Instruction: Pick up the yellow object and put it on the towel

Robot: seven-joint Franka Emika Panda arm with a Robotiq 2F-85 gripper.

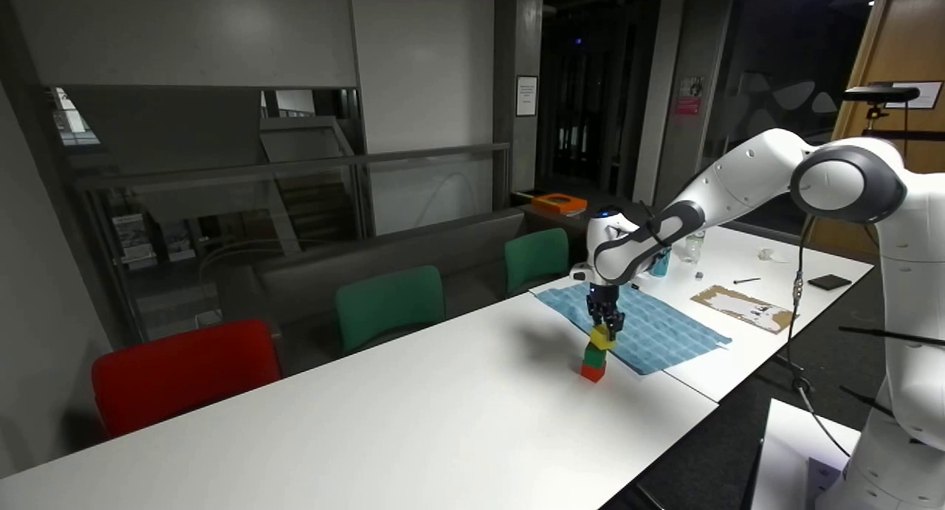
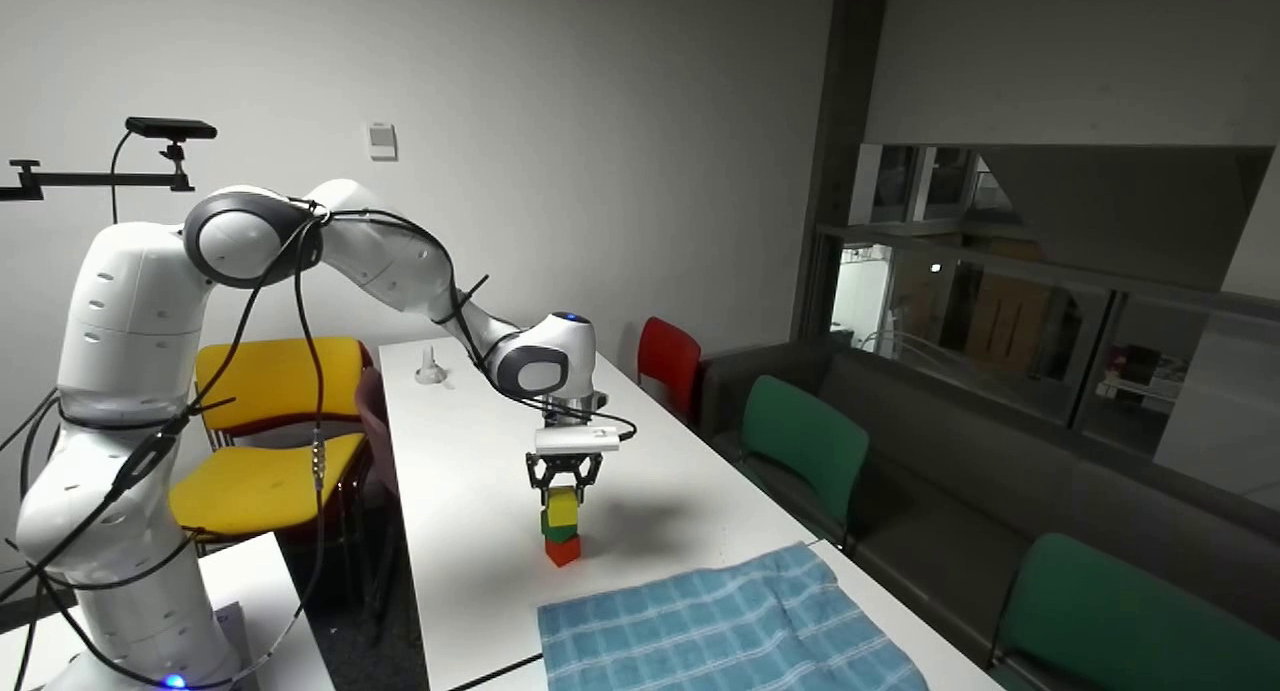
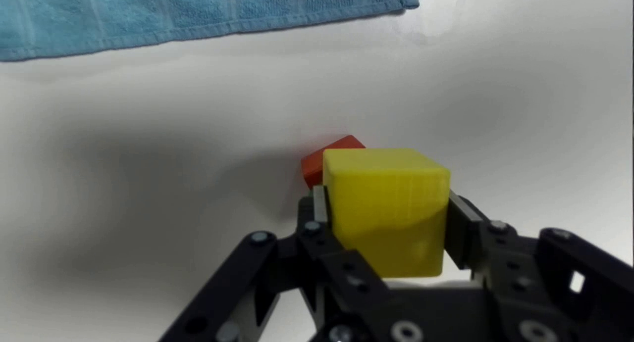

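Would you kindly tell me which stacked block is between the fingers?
The yellow block, topmost, between the fingers; the green block and red block sit below.

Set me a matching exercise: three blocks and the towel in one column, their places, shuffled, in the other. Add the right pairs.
1. yellow block
2. green block
3. red block
4. blue towel

A. lowest of the three blocks
B. spread over the white tabletop
C. in height between two other blocks
D. held by the gripper

Pairs: 1-D; 2-C; 3-A; 4-B
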